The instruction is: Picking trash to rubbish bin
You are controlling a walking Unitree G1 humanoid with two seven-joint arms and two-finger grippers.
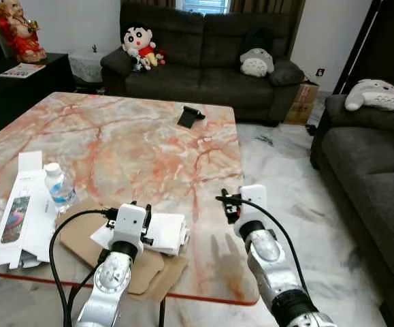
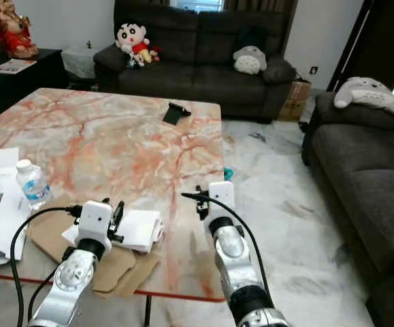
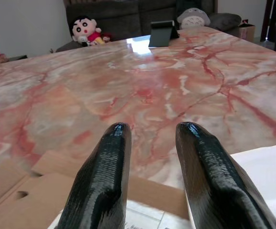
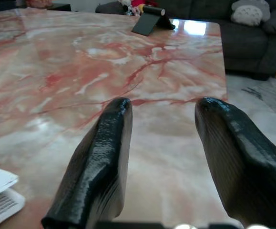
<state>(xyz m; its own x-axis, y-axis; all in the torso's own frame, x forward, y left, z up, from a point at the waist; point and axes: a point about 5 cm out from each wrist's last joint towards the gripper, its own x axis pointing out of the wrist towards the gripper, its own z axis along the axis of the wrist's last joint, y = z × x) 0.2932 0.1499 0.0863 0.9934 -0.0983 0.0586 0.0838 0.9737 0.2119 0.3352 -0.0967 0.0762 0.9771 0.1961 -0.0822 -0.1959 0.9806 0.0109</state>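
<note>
- The trash all lies at the near left corner of the marble table (image 1: 149, 136): a white folded paper packet (image 1: 161, 233) on flat brown cardboard (image 1: 81, 235), a clear plastic bottle (image 1: 59, 185) standing upright just beside them, and an opened white carton (image 1: 21, 204) spread flat at the table's left edge
- None of it is lifted or held, so from where I stand the picking has not begun; every piece is left to go
- The left gripper (image 3: 149, 143) hovers low over the cardboard and the white packet, its two black fingers (image 3: 104, 176) apart with bare table showing between them, clamped on nothing
- The right gripper (image 4: 164, 129) hangs over the bare marble near the table's right front edge, well apart from the trash, its fingers spread wide and empty
- I can spot no rubbish bin from here, so my guess is the robot must find one once it has something in hand
- Further out, a small black stand (image 1: 190, 116) sits at the far side of the table; it looks no part of the trash
- Beyond that, a dark sofa (image 1: 210, 68) with soft toys on it, a second sofa (image 1: 367, 177) to the right, and a cardboard box (image 1: 301, 105) on the floor between them
</note>
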